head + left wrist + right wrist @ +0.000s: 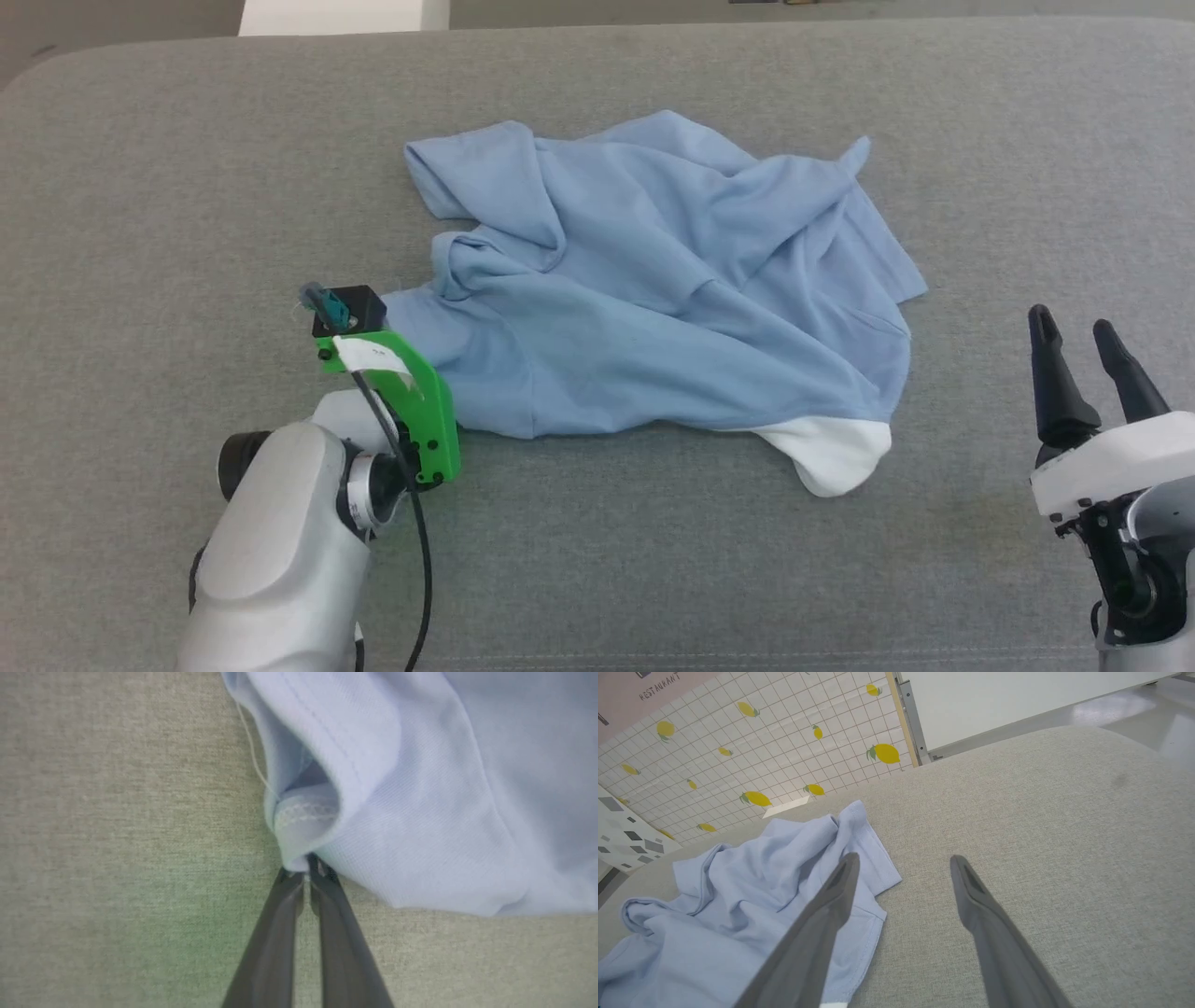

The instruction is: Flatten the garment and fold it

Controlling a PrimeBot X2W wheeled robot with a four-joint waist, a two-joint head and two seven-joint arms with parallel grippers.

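The garment [653, 289], a light-blue T-shirt, lies crumpled in a heap in the middle of the grey surface, with a white patch [831, 453] sticking out at its near right corner. My left gripper [306, 870] is shut on a hemmed corner of the garment [420, 812] at its near left edge; in the head view the fingertips are hidden under the green wrist bracket [411, 401]. My right gripper [1074, 322] stands open at the lower right, well clear of the cloth. In the right wrist view its fingers [840, 882] point past the garment [752, 891].
The grey padded surface [140, 233] spreads wide on all sides of the garment. A tiled wall with lemon prints [761, 742] and a white panel [994, 700] stand beyond its far edge.
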